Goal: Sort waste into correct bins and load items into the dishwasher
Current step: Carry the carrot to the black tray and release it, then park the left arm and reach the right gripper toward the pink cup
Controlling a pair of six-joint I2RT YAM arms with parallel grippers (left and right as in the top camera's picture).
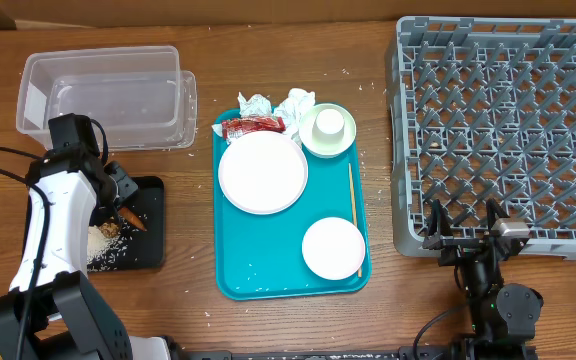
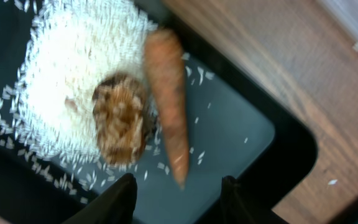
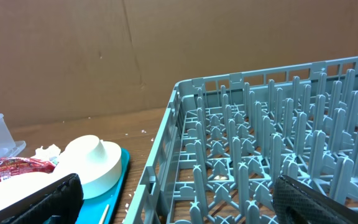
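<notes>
Dark fingers of the left gripper stand spread and pinch nothing, hanging just over the black tray. The pointed tip of a tapered orange carrot lies on the tray just beyond the gap between them. Touching the carrot's side is a knobbly brown lump, which sits on a loose heap of white rice. The left arm, in a smooth white shell, rises from the near edge of the wooden worktop and bends over this tray, wrist turned down.

At the near right, the right gripper lies low and level, spread wide and empty, reaching over the rack's near wall.

On the glossy teal tray the nearest piece is a small round white bowl. A thin wooden chopstick runs along the tray's right rim. Beyond comes a large flat plate, then a second bowl with a small cup inside. A crinkled red wrapper and crumpled napkins lie at the far end.

Farthest are the clear plastic tub on the left and the grey pegged rack on the right.
</notes>
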